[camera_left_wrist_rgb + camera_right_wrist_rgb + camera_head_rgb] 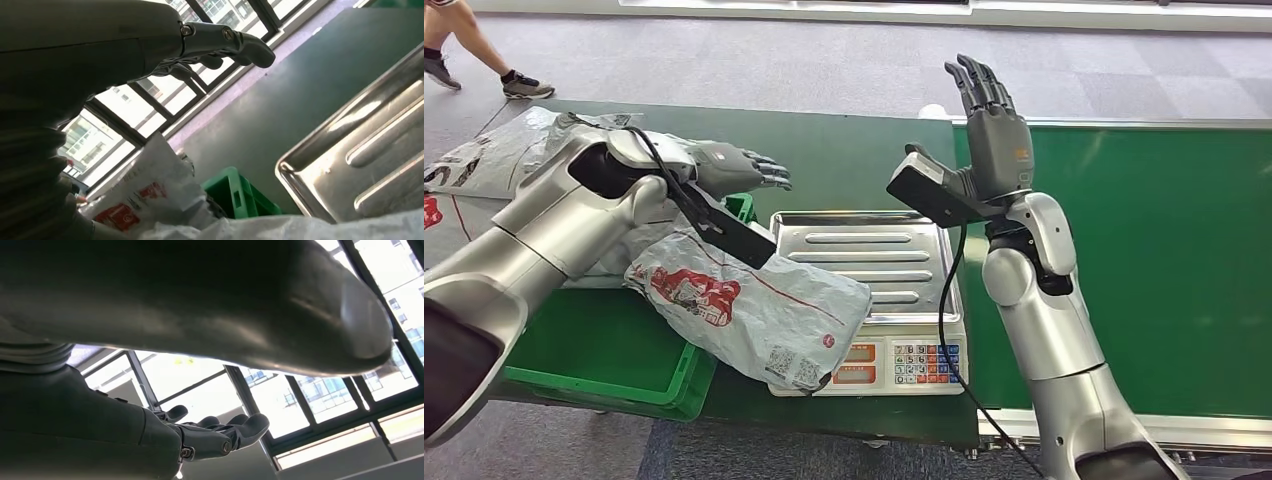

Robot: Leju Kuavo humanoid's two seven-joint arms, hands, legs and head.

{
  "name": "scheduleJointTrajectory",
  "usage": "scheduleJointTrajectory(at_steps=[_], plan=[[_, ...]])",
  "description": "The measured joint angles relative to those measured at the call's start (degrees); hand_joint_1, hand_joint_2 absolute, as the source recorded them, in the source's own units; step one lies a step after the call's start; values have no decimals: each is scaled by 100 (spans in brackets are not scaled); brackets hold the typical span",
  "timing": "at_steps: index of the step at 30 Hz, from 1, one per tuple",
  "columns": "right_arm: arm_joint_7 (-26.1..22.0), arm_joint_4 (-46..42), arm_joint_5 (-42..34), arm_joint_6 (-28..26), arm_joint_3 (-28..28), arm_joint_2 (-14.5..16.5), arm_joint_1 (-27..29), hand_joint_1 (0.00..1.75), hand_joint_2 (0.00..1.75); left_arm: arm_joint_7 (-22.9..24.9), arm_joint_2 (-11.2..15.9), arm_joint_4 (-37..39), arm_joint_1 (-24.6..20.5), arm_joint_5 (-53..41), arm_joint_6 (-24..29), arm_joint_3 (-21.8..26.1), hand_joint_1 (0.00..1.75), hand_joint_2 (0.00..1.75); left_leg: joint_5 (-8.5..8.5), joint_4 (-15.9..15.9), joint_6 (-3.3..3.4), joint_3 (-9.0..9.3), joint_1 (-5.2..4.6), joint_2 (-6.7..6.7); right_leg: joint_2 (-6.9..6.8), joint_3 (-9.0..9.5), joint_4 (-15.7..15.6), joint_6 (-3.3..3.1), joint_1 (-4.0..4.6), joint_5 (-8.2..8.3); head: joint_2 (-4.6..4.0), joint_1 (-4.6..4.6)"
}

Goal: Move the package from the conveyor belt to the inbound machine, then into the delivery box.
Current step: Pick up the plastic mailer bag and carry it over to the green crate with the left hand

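- So we've got the crinkly grey plastic mailer package with the red print [759,310] draped half on the ribbed stainless tray of the weighing scale [894,250] and half hanging off its near-left corner toward the green plastic crate [624,375]. Nothing is holding it as far as we can tell.
- Our left robot hand [744,168] hovers above it, fingers stretched out and apart, holding nothing. Our right robot hand [994,125] is raised upright over the green conveyor belt [1164,260], also spread wide and empty.
- Biggest worry: the bag is soft and slick, so with that much overhang it could slide off the tray before we get a grip.
- If it slips, it probably lands in the crate anyway, but maybe crumpled on the rim or on the dark green surface [854,150].
- A flat, wide left hand coming down could just push the bag instead of pinching it.
- The black cable [951,340] dangling off our right wrist hangs near the scale's keypad [924,362]; we could snag it.
- The crate already has other grey mailer bags [494,160] piled beside it, so a sloppy grab could drag those.
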Motion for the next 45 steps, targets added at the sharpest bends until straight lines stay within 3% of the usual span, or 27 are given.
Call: scheduleJointTrajectory(at_steps=[6, 17, 21, 45], plan=[[-2, -50, 16, 21, -38, 0, 60, 0, 0, -128, -18, 598, 368, -76, 255, -224, 0, 175, 0, 0, 0, 0, 1, 3, 6, -3, 0, 0, 1, 0, 0, 0], [-15, -51, 26, 74, -43, 10, 59, 0, 0, -219, -33, 1115, 449, -314, 251, -532, 0, 175, -6, -6, -3, 28, 0, 15, 10, 22, 0, -4, 1, -2, 0, 0], [-13, -64, 46, 87, -47, 28, 59, 0, 0, -250, -56, 1236, 457, -422, 242, -654, 175, 175, -24, -18, -17, 84, -6, 30, 23, 64, 0, -20, 2, -13, 0, 0], [-14, -65, 45, 119, -146, 33, 51, 0, 0, -361, -247, 1503, 550, -393, 133, -805, 175, 175, 0, -43, -35, 123, -12, 22, 15, 87, 0, -44, 5, -10, 0, -1]])
